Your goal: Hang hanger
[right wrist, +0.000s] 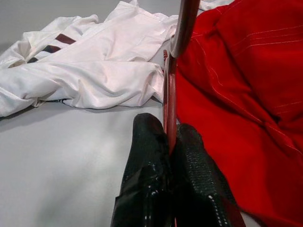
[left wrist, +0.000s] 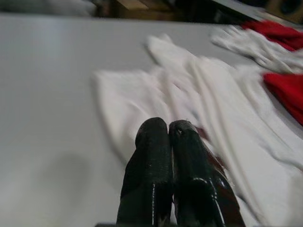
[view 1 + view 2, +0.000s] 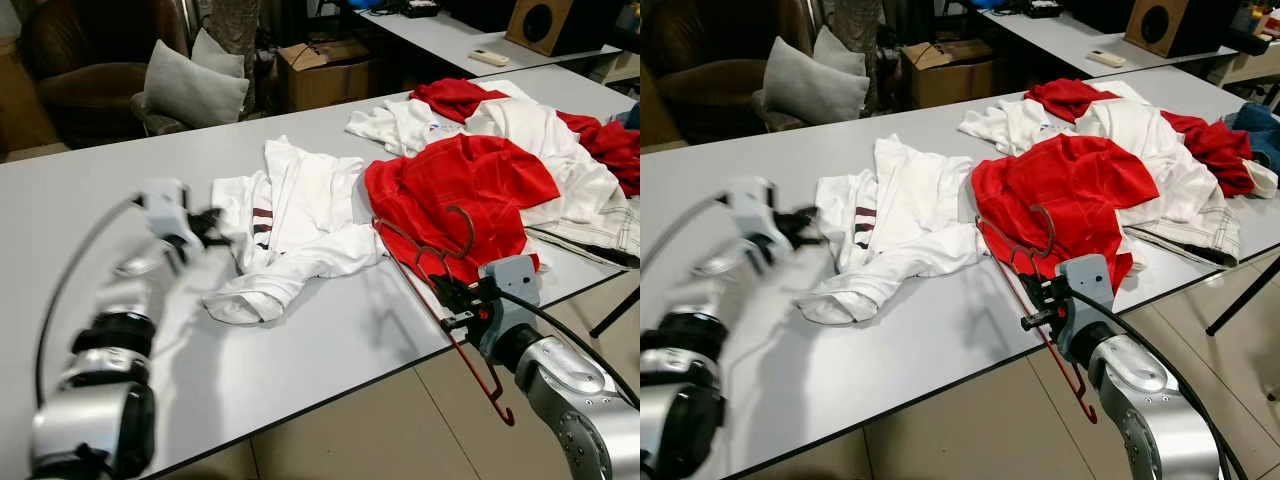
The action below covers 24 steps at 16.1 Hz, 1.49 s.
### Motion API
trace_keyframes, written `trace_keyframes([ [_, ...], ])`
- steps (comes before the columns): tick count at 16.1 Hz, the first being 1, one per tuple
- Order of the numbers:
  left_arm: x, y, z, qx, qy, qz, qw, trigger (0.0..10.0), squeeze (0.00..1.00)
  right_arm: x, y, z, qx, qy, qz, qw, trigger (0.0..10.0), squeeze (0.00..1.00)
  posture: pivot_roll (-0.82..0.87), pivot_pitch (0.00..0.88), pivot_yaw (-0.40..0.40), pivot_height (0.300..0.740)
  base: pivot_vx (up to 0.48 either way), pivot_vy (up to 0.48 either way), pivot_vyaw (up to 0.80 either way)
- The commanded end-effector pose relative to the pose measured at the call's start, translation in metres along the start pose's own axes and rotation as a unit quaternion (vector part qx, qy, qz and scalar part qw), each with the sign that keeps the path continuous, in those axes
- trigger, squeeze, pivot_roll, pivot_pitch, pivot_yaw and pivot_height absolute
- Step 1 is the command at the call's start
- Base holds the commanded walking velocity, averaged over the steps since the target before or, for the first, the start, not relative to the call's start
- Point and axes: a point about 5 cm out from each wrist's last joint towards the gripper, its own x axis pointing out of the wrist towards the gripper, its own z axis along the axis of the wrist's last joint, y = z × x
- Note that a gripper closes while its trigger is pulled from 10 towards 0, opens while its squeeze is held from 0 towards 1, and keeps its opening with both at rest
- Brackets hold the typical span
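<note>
A thin red hanger (image 3: 440,310) with a dark hook is held at the table's near edge, one end hanging past the edge. My right gripper (image 3: 447,293) is shut on the hanger (image 1: 171,101) near its neck, next to the red shirt (image 3: 460,190). My left gripper (image 3: 212,226) hovers, blurred, over the left edge of a crumpled white shirt (image 3: 290,225). In the left wrist view its fingers (image 2: 161,156) are pressed together with nothing between them, above the white shirt (image 2: 189,109).
The grey table (image 3: 300,350) also bears a heap of white and red clothes (image 3: 540,130) at the far right. Behind it stand an armchair with grey cushions (image 3: 190,85), a cardboard box (image 3: 325,70) and a second table (image 3: 450,35) with a speaker (image 3: 545,25).
</note>
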Motion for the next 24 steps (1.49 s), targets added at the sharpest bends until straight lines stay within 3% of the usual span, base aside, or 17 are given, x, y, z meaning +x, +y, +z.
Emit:
trace_keyframes([
  [1, 0.000, 0.004, 0.009, 0.002, -0.004, 0.000, 1.000, 0.0, 0.00, 0.000, -0.001, -0.008, 0.011, 0.017, -0.002, 1.000, 10.0, 0.00, -0.07, 0.000, 0.063, 0.740, 0.000, 0.000, 0.00],
  [2, 0.000, 0.000, 0.008, 0.004, 0.015, -0.029, 0.999, 0.0, 0.00, 0.000, -0.001, -0.007, 0.013, 0.015, -0.001, 1.000, 10.0, 0.00, -0.07, 0.000, 0.063, 0.740, 0.000, 0.000, 0.00],
  [3, 0.000, -0.009, -0.002, 0.017, 0.054, -0.063, 0.996, 10.0, 0.00, 0.000, -0.001, -0.007, 0.013, 0.014, 0.000, 1.000, 10.0, 0.00, -0.05, 0.000, 0.060, 0.740, 0.000, 0.000, 0.00],
  [4, 0.001, -0.013, -0.007, 0.025, 0.073, -0.075, 0.994, 10.0, 0.00, 0.001, -0.001, -0.007, 0.013, 0.014, 0.000, 1.000, 10.0, 0.00, -0.05, 0.000, 0.063, 0.740, 0.000, 0.000, 0.00],
  [5, 0.001, -0.015, -0.014, -0.009, 0.070, -0.076, 0.995, 10.0, 1.00, 0.002, 0.001, -0.005, 0.013, 0.010, 0.003, 1.000, 10.0, 0.00, -0.06, 0.000, 0.072, 0.740, 0.000, 0.000, 0.00],
  [9, 0.002, -0.025, -0.025, -0.070, 0.091, -0.101, 0.988, 10.0, 1.00, -0.002, 0.001, -0.008, 0.020, 0.012, 0.010, 1.000, 10.0, 0.00, -0.07, 0.000, 0.086, 0.740, 0.000, 0.000, 0.00],
  [15, 0.000, -0.030, -0.035, -0.071, 0.106, -0.111, 0.986, 10.0, 1.00, -0.007, -0.005, -0.017, 0.023, 0.023, 0.005, 0.999, 10.0, 0.00, -0.07, 0.000, 0.079, 0.740, 0.000, 0.000, 0.00],
  [18, 0.003, -0.043, -0.047, -0.066, 0.118, -0.130, 0.982, 10.0, 1.00, -0.007, -0.002, -0.016, 0.023, 0.019, 0.012, 0.999, 10.0, 0.00, -0.08, 0.000, 0.079, 0.740, 0.000, 0.000, 0.00],
  [20, 0.003, -0.045, -0.058, 0.000, 0.140, -0.119, 0.983, 10.0, 0.00, -0.007, 0.000, -0.016, 0.022, 0.018, 0.016, 0.999, 10.0, 0.00, -0.08, 0.000, 0.079, 0.740, 0.000, 0.000, 0.00],
  [22, 0.004, -0.048, -0.060, 0.011, 0.134, -0.119, 0.984, 10.0, 0.00, -0.007, 0.000, -0.016, 0.022, 0.018, 0.017, 0.999, 10.0, 0.00, -0.08, 0.000, 0.078, 0.740, 0.000, 0.000, 0.00],
  [23, 0.005, -0.051, -0.059, 0.000, 0.129, -0.124, 0.984, 4.7, 0.00, -0.008, 0.001, -0.016, 0.022, 0.018, 0.018, 0.999, 10.0, 0.00, -0.08, 0.000, 0.078, 0.740, 0.000, 0.000, 0.00],
  [24, 0.006, -0.051, -0.058, -0.005, 0.125, -0.124, 0.984, 0.0, 0.00, -0.007, 0.001, -0.016, 0.022, 0.018, 0.019, 0.999, 10.0, 0.00, -0.08, 0.000, 0.077, 0.740, 0.000, 0.000, 0.00],
])
